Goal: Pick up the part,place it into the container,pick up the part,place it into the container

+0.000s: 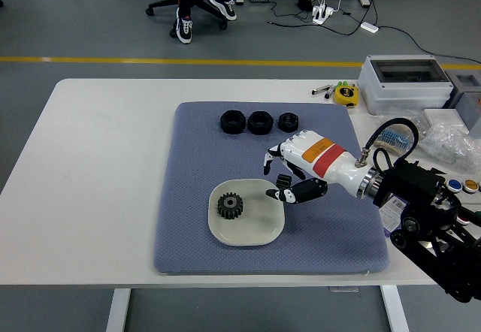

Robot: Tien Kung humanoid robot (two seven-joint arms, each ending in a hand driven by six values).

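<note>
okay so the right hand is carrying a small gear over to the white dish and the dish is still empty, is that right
Not quite. The dish is not empty: the head view shows a dark gear already lying in it. The rest holds: the right hand is at the dish's right rim with a small gear between its fingers.

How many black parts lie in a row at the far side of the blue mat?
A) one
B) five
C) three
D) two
C: three black parts sit side by side near the far edge of the blue mat, apart from the single gear already in the white dish.
</note>
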